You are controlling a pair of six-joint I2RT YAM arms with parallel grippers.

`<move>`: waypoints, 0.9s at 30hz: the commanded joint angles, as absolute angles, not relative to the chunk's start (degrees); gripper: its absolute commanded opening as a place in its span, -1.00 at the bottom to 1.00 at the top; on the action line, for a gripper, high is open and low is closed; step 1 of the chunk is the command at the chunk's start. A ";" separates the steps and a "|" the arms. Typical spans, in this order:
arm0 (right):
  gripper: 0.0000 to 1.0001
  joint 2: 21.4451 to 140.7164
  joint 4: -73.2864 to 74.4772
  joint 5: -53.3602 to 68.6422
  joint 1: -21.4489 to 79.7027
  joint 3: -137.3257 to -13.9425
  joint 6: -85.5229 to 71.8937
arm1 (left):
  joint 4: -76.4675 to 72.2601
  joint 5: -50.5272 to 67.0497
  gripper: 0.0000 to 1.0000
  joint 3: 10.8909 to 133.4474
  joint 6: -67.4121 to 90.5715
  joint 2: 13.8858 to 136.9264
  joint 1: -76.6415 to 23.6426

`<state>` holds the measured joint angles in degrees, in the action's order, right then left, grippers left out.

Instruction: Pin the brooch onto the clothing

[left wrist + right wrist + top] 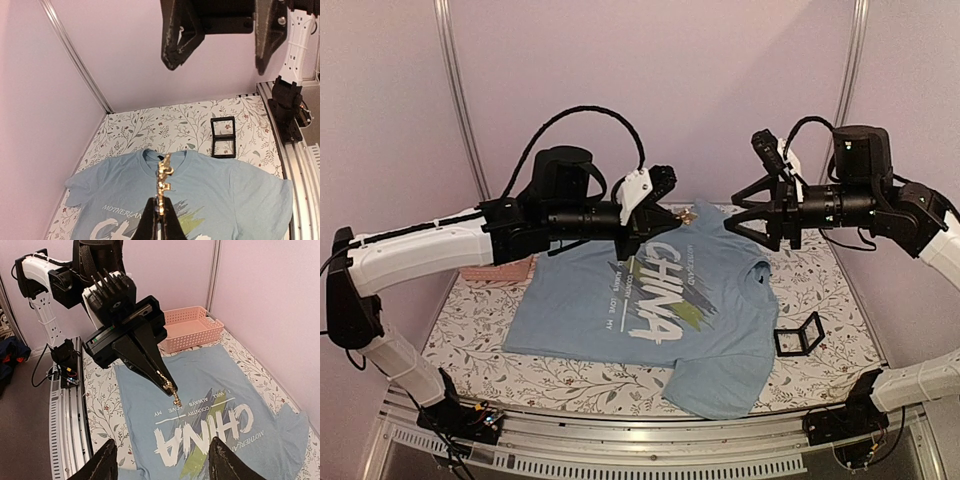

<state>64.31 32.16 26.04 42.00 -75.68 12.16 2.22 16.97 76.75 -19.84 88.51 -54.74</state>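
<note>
I count two hands over the counter (pixel 470 330), which wears a floral-print cover. My left hand (pixel 675 215) is clenched on the one tiny pale-gold glittery brooch (pixel 687 214), pinching it at the very fingertips so that the cluster sticks out beyond them. The left wrist view shows the brooch (pixel 163 177) edge-on, as a short beaded line running out from the closed tips. It hangs in the air above the collar end of the one light blue short-sleeved T-shirt (pixel 710 320) with the white "CHINA" print, and is not touching the cloth. The T-shirt lies flat on the counter.

My right hand (pixel 738 212) faces the left one from just beside the brooch. It is released, fingers spread wide with nothing between them.

One pink plastic lattice basket (pixel 500 270) sits by the T-shirt's left edge. One small black open-frame box (pixel 798 335) stands on the counter just beside the right sleeve.
</note>
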 commanded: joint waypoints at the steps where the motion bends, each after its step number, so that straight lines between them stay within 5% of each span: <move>1: 0.16 65.87 32.57 25.07 42.28 -77.43 12.80 | 7.46 17.13 -1.00 77.91 -23.50 86.99 -55.75; 7: 0.09 72.62 31.84 31.99 42.27 -80.38 13.60 | 10.15 21.77 -1.00 80.63 -19.73 89.00 -55.53; 11: -0.17 75.04 31.33 34.26 42.32 -81.27 14.53 | 9.95 21.93 -1.00 80.73 -18.85 89.32 -55.22; 19: -0.39 75.70 27.07 37.07 42.42 -79.21 13.48 | 10.57 23.97 -1.00 82.00 -18.78 90.61 -55.16; 27: -0.43 75.72 28.13 36.19 42.37 -78.50 14.10 | 10.45 23.97 -1.00 82.20 -18.84 90.71 -55.03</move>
<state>75.61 28.71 35.66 42.04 -79.20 13.93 10.02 23.16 80.64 -19.27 90.06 -55.22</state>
